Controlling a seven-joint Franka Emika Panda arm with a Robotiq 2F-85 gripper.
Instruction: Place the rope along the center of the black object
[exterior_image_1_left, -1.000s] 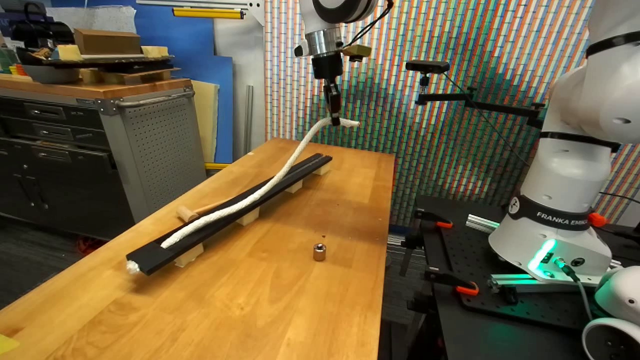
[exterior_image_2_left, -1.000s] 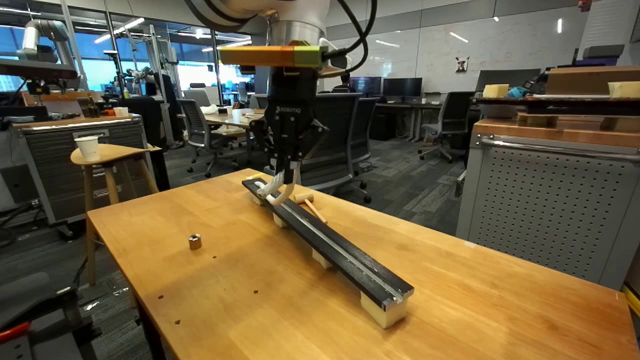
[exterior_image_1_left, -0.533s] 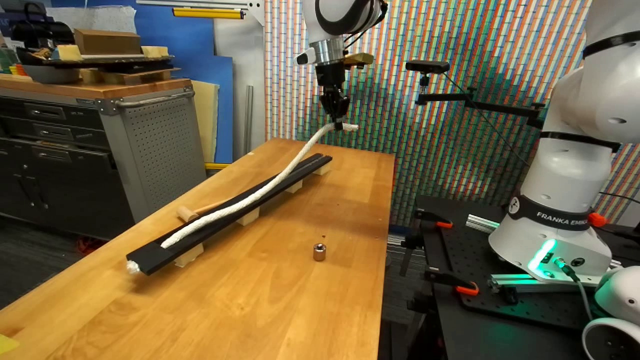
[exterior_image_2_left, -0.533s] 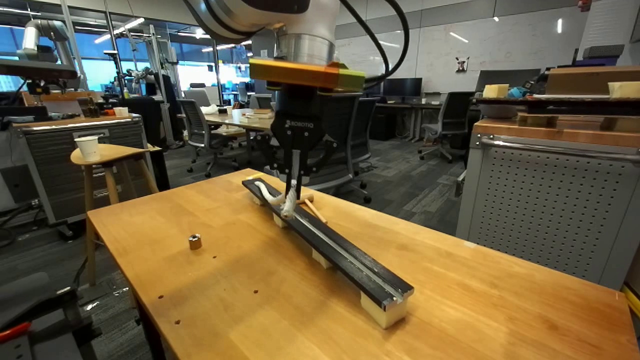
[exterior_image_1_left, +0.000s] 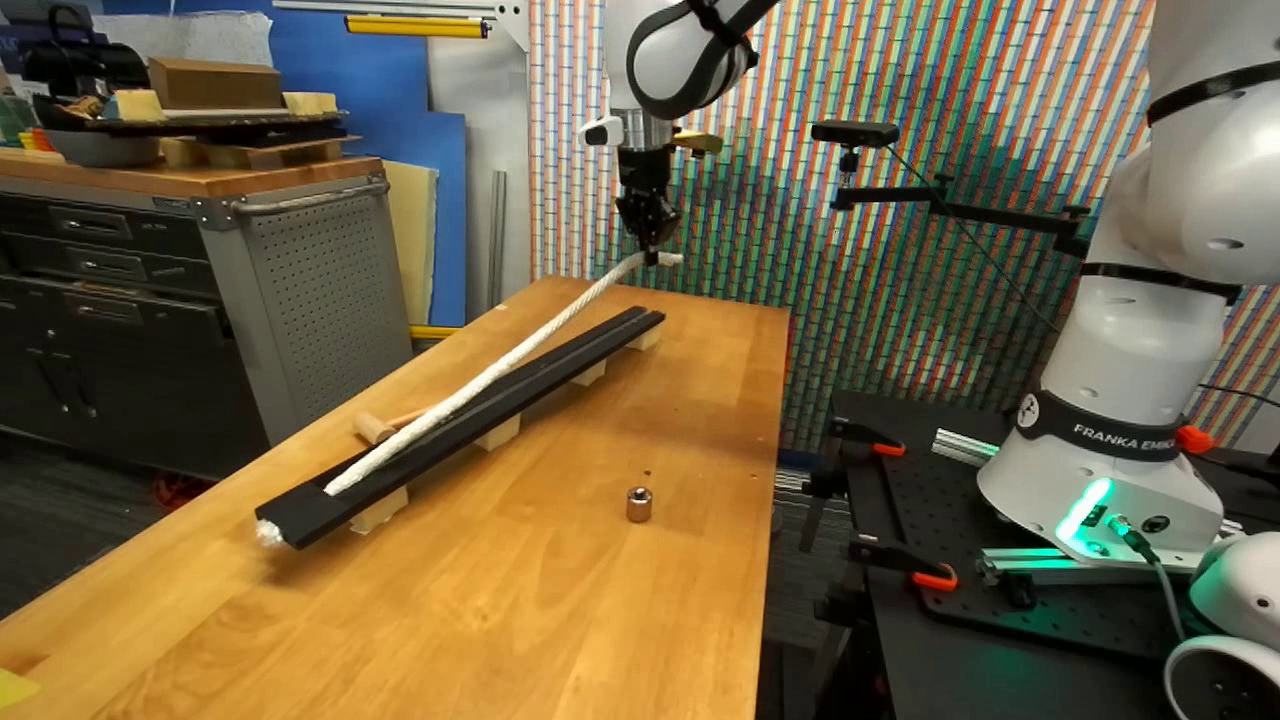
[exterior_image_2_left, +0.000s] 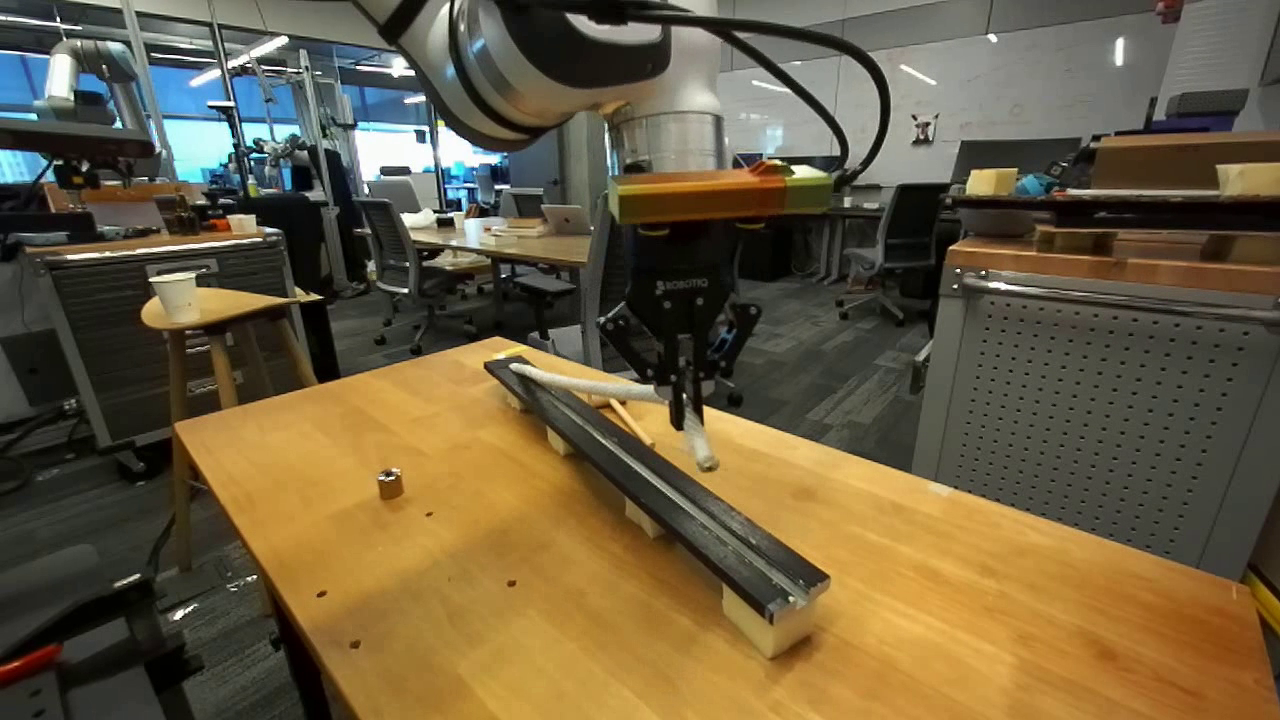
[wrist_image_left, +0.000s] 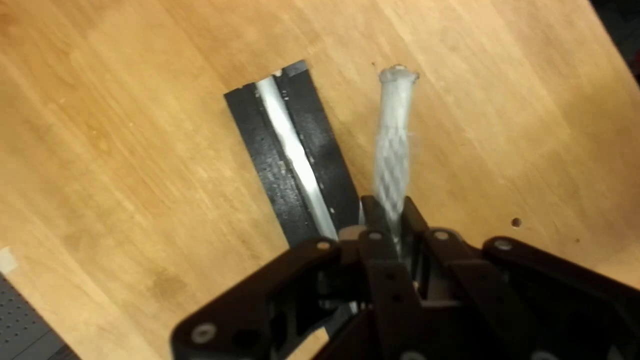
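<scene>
Over the tan wooden table, centre the black 2-fingered gripper, pinching white braided rope, above the long black bar.

In an exterior view the camera looks down at a slant along the table and black bar, robot base over at frame right. In an exterior view with office chairs behind, it faces back from the bar's far end, and the gripper looks way closer. Both exterior views share the bar end to end, plus a side of the gray cart. Wrist cam's tightest, peering down past the gripper at a bar end and the rope. It's blurry, so can't swear to the tilt.
</scene>
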